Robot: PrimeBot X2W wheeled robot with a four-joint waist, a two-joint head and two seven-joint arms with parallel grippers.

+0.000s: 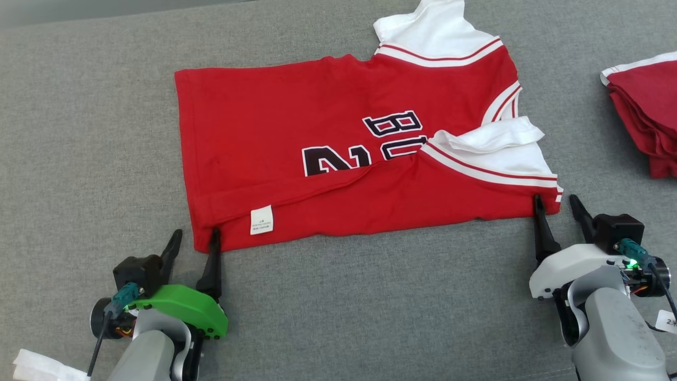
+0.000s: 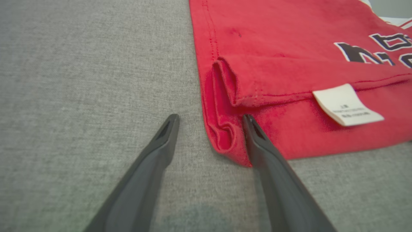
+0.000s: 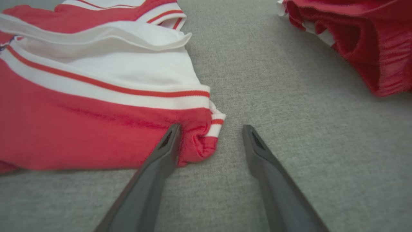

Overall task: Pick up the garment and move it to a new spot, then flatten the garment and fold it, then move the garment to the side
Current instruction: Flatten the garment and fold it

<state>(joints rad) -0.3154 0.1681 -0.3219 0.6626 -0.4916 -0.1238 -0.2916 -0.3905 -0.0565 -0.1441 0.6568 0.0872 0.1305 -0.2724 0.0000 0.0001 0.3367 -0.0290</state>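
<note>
Garment (image 1: 317, 159): red jersey with white striped trim, lying flat in the middle of the grey fabric desk (image 1: 79, 132). The near long edge is folded up over the body and covers the lower part of the black lettering. One white sleeve (image 1: 492, 148) is folded in on top. A white care label (image 1: 262, 219) faces up near the left corner.

Left gripper (image 1: 195, 233): jaws wide apart and low at the garment's near-left corner. The inner finger is against the red hem and the outer finger is over bare desk (left wrist view has the rolled corner sitting between them). Nothing is clamped.

Right gripper (image 1: 555, 199): jaws wide apart at the near-right corner. One finger is at the red edge, with the striped cuff corner between the two. Nothing is clamped.

A second red-and-white pile (image 1: 645, 116) sits at the right edge, well apart from the garment. A white crumpled bit (image 1: 37, 368) is at the bottom left.
</note>
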